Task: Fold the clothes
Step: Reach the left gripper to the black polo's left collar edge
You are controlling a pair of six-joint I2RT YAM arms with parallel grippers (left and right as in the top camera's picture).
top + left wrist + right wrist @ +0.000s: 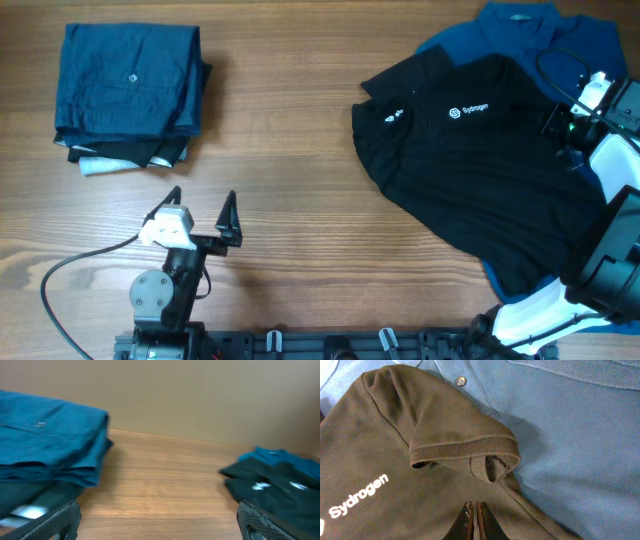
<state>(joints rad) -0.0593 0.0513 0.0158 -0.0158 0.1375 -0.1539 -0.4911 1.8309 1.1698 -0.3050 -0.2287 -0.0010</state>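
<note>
Right hand [474, 519]: fingers pressed together above the black shirt [470, 170], its sleeve [465, 445] at 12 o'clock.
Left hand [203, 197]: wide open, empty, over the surface [300, 220].
Black shirt: 2 o'clock on the surface, atop a blue garment [580, 435].
Folded stack [128, 85]: 10 o'clock.

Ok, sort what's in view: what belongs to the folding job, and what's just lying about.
Job:
- black shirt
- blue shirt under it
- folded pile
- right gripper, shut above the black shirt

Lying about:
- left gripper, open, away from the clothes
- cable
- table
</note>
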